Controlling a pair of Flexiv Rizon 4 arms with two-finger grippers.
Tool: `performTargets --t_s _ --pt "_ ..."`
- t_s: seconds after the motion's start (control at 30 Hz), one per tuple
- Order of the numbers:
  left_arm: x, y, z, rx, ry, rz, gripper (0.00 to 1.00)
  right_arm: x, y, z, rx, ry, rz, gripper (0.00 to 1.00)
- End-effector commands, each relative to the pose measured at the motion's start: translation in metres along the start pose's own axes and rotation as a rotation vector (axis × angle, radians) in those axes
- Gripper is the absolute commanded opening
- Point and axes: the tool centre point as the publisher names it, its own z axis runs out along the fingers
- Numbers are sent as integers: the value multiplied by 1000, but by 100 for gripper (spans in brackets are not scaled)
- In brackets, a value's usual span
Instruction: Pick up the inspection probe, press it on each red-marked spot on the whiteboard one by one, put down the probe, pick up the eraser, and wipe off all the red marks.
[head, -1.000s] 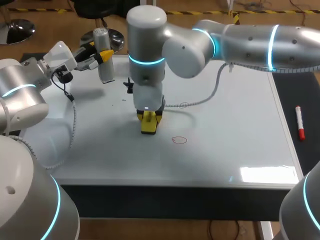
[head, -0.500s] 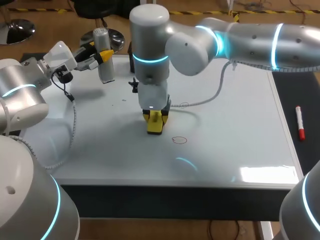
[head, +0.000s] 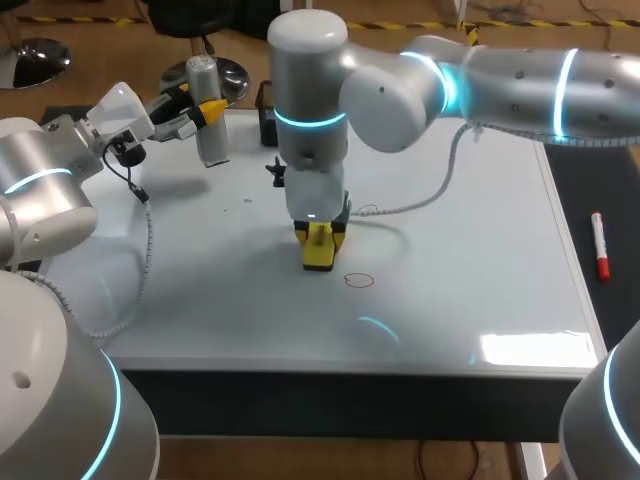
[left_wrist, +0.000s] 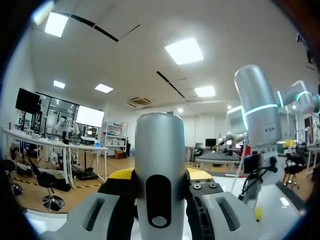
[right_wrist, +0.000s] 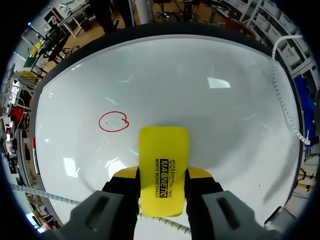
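My right gripper (head: 320, 243) (right_wrist: 162, 182) is shut on the yellow eraser (head: 319, 248) (right_wrist: 163, 169), which is held down at the whiteboard (head: 460, 240) (right_wrist: 200, 90) near its middle. A red circle mark (head: 359, 280) (right_wrist: 113, 121) lies on the board just ahead of the eraser, apart from it. A fainter mark (head: 368, 211) sits behind the right arm by its cable. My left gripper (head: 203, 108) (left_wrist: 159, 182) is shut on the grey inspection probe (head: 208, 125) (left_wrist: 159, 170), held upright at the board's far left corner.
A red marker pen (head: 599, 245) lies on the dark surface off the board's right edge. A grey cable (head: 430, 180) hangs from my right arm over the board. A small black holder (head: 266, 112) stands at the board's far edge.
My right arm has slid the eraser to the right and a little nearer, toward the red circle. The left arm with the probe has kept still.
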Motion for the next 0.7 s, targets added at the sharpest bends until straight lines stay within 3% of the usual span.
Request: performTargets --t_s 0.03,0.33,0.7 --pt "-1 -1 0 1 1 -1 0 2 -6 -12 7 -10 -8 0" --pt "-1 -1 0 1 1 -1 0 5 -34 -47 47 -23 -27 0" --pt "-1 -1 0 1 1 -1 0 30 -72 -55 45 -33 37 0"
